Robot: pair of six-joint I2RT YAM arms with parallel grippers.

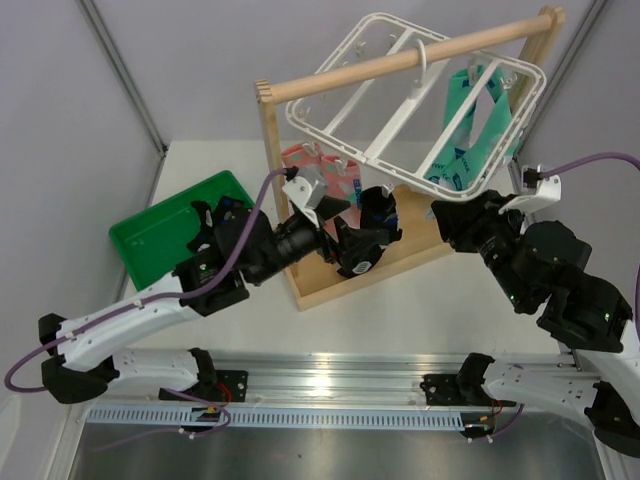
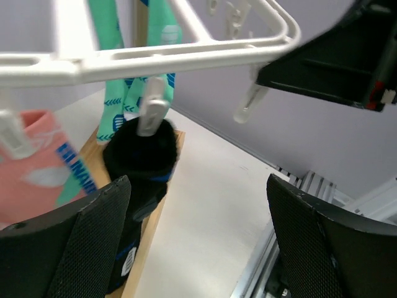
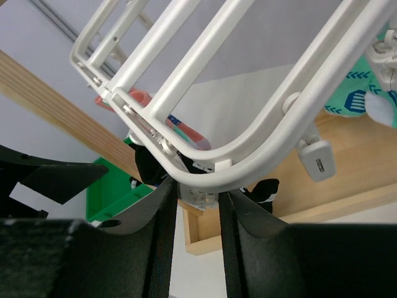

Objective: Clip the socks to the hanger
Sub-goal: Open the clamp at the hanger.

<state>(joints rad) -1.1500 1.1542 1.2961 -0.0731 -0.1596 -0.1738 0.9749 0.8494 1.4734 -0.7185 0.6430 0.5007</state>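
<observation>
A green tray lies at the table's left edge, beside the left arm. The left gripper stands just in front of the hanger's near rail, fingers spread wide with nothing between them. It faces the black sock, which hangs from a clip under that rail, so this clipping step looks done. To the sock's left, a salmon-pink sock hangs from another clip on the same rail.

The hanger hangs tilted from the rod of the wooden rack near the table's far edge. The right gripper has its fingers drawn narrow on the hanger's near corner rim, probably to steady the frame while clips are worked. Teal socks hang from the hanger's right end.
</observation>
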